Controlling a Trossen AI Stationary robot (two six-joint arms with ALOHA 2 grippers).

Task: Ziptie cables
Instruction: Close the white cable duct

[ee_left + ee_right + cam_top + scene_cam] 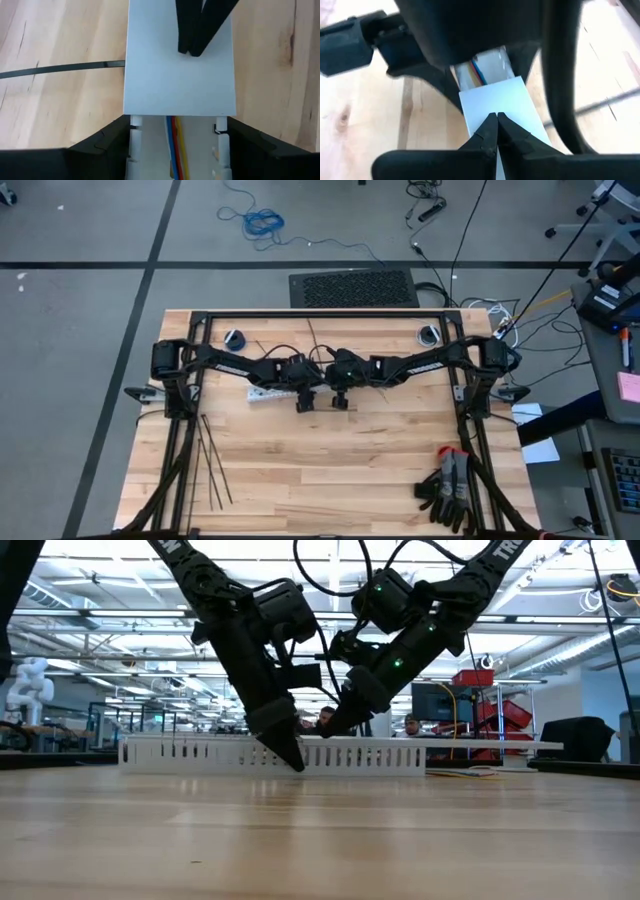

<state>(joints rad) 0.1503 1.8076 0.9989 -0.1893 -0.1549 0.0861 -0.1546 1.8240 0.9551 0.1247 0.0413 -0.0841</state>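
Observation:
A long white slotted duct (262, 393) lies on the table's far middle, its flat cover (180, 75) partly over it. Thin blue, red and yellow cables (174, 145) run inside the uncovered stretch. My left gripper (177, 126) straddles the duct there. My right gripper (496, 117) is shut, with its tips on the cover just beyond. Several thin black zipties (212, 465) lie loose on the left of the table, touched by no gripper. Another ziptie (60, 68) lies flat beside the duct. My left gripper holds the duct across its width, one finger (117, 142) against each slotted side wall (134, 131), just short of the cover's end. It comes slanting down from above. The duct rests flat on the table. My right gripper presses its shut fingertips (192, 47) on the cover's flat top (492, 102), slanting down from above.
A pair of dark gloves with red cuffs (450, 485) lies at the near right corner. Two small round rolls (235, 338) (428, 335) sit near the far edge. The black frame's bars (320, 315) run along the far edge and both sides. The near middle is bare wood.

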